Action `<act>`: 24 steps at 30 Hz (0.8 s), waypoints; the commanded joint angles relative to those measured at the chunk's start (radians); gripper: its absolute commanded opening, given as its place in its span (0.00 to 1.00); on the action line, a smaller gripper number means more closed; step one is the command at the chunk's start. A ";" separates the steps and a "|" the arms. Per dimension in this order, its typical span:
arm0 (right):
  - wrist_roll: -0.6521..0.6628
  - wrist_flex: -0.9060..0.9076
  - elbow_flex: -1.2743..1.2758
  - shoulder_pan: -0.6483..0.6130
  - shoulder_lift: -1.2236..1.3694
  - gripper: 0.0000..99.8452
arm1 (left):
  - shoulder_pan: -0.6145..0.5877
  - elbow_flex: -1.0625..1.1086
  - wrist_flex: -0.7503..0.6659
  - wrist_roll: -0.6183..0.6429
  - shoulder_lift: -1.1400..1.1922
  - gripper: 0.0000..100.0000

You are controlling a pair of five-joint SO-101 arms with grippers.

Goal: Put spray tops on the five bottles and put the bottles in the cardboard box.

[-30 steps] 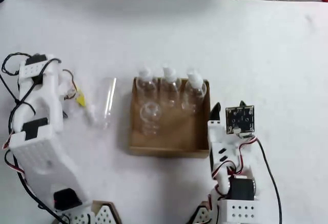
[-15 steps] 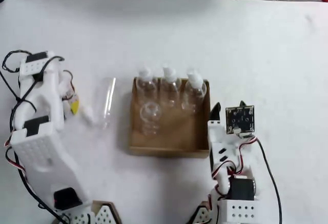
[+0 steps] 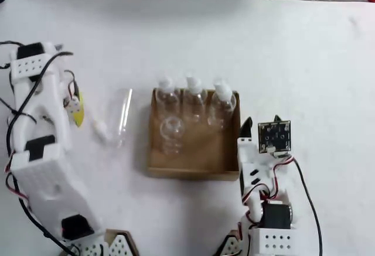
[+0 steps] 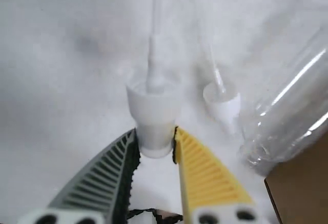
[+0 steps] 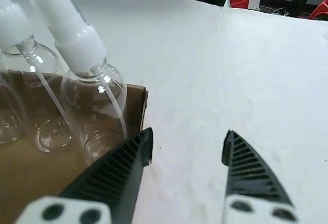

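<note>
On the white table (image 3: 293,51), the cardboard box (image 3: 199,159) at centre holds bottles (image 3: 193,101), another bottle (image 3: 125,115) lies left of it, the right gripper (image 5: 187,142) gapes beside the box, and the left gripper (image 4: 154,144), far left, clamps a spray top (image 4: 154,114).

No text, label, number or sign can be read in any view. Nothing legible is seen on the box (image 3: 199,157) at the frame's middle, on the bottles (image 3: 194,101) in it, or on the dark board (image 3: 274,136) at lower right.
</note>
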 commanded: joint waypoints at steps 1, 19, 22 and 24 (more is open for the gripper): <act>0.012 -0.022 0.005 0.008 -0.008 0.19 | 0.028 0.032 0.020 -0.021 -0.298 0.02; 0.005 0.015 -0.068 0.012 -0.010 0.19 | 0.478 0.443 -0.057 -0.582 -1.391 0.02; 0.005 0.019 -0.068 0.012 -0.010 0.19 | 0.503 0.575 -0.121 -0.589 -1.515 0.02; 0.005 0.021 -0.068 0.012 -0.010 0.19 | 0.544 0.669 -0.158 -0.589 -1.598 0.02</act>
